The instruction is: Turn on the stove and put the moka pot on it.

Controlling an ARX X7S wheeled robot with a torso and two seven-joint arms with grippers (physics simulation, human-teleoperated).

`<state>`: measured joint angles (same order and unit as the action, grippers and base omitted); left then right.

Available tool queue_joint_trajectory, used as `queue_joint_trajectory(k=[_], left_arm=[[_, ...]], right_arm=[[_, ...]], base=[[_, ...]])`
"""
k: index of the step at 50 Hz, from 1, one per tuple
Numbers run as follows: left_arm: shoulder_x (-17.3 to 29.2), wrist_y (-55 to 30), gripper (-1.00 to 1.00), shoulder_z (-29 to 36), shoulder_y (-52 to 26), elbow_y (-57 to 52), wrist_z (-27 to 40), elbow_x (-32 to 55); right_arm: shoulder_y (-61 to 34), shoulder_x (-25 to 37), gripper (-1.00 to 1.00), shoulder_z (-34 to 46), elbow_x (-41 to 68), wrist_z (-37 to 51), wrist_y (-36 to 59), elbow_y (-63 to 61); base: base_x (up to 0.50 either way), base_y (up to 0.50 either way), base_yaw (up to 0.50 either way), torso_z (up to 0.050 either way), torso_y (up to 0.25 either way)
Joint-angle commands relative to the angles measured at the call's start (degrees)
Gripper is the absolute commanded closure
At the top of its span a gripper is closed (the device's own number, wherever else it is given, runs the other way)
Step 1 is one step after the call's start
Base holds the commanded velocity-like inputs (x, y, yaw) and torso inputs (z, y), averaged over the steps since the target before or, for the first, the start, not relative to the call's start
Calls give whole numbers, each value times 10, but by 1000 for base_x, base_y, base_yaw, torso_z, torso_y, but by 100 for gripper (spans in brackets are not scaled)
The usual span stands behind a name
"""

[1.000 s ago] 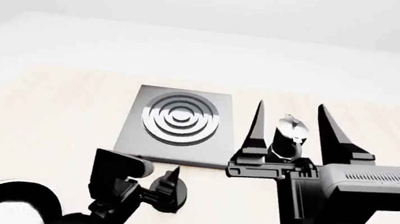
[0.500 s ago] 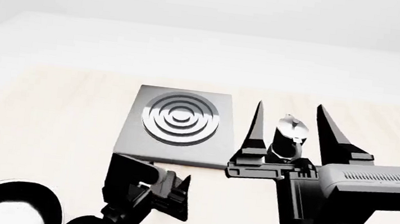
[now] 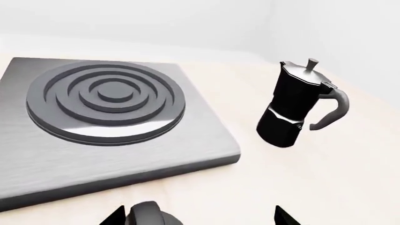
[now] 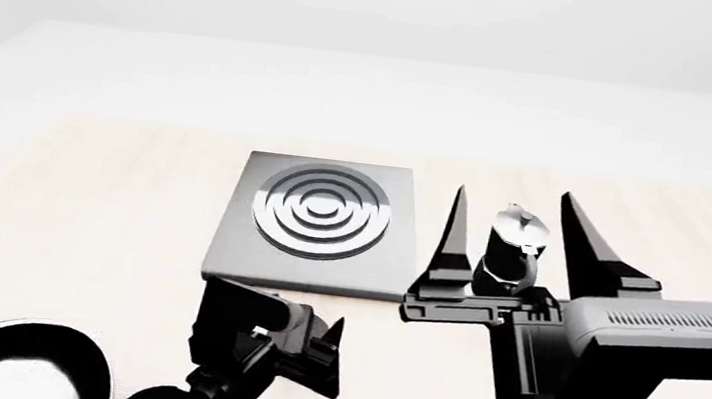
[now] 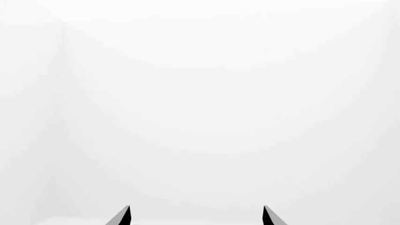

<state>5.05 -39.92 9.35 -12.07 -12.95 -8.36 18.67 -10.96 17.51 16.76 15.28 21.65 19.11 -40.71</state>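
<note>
The stove [image 4: 313,223] is a flat square grey metal plate with raised concentric burner rings, lying flat on the surface. Its knob [image 3: 149,215] sits just beside the plate's near edge. The moka pot [image 4: 514,246] stands upright on the surface beside the stove, apart from it, lid closed, handle pointing away from the plate.

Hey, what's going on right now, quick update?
Right pincer open, fingers away from the moka pot, not gripping. Left pincer low near the stove front edge, state unclear. Pot on the table beside the stove. Nothing blocking.
</note>
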Motion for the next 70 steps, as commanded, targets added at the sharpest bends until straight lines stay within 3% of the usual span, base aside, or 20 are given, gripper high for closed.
queue_joint_trajectory(k=[1, 70], left_arm=[[3, -9, -100, -5, 2, 1, 17, 15], [18, 35, -100, 23, 4, 88, 55, 47]], right_arm=[[-1, 3, -100, 0, 5, 3, 1, 1], [13, 13, -100, 22, 2, 9, -38, 27]], base=[[0, 0, 0, 0, 0], [0, 0, 0, 0, 0]])
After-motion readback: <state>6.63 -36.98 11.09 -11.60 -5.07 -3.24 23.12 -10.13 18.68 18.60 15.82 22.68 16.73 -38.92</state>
